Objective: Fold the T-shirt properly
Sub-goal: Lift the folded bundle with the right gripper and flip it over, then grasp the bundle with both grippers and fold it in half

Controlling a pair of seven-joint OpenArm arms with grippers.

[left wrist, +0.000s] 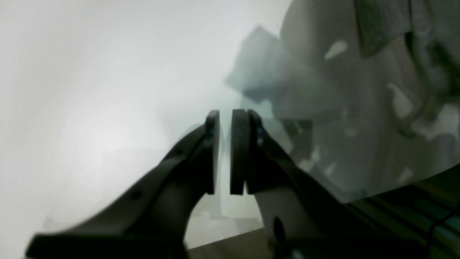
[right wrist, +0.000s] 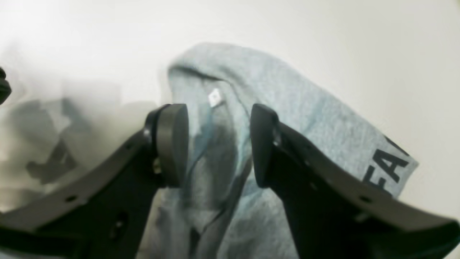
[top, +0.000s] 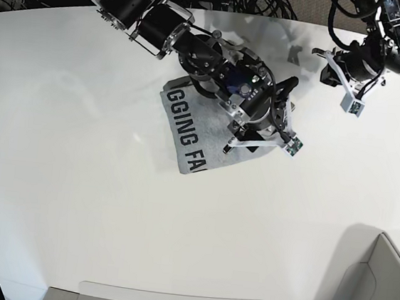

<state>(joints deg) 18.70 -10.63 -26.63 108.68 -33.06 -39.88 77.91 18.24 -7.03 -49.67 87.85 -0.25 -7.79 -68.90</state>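
One T-shirt (top: pixel 188 124) lay on the white desk (top: pixel 73 201), bunched into a rough slab near the middle of the surface, and two arms worked above it. The cloth was heather-grey cotton, soft and creased, with black block capitals showing along its left edge in the base view; only parts of the words could be read. In the right wrist view a small pale label (right wrist: pixel 214 97) sat on an inner fold of the cloth, and more black letters showed at the far corner.

The right end effector (right wrist: pixel 219 144) hung directly over the shirt, its two dark padded fingers partly open with folds of grey fabric lying between them. The pads stood apart from the cloth on both sides, so nothing was gripped.

The left end effector (left wrist: pixel 224 151) was raised well apart from the shirt, toward the far edge of the desk. Its two flat black pads stood nearly together with a thin gap, and nothing was seen between them. The rest of that view was badly blurred; only grey shapes showed beyond the fingers.

One light grey bin (top: pixel 378 298) sat at the near corner of the desk; its contents could not be made out.
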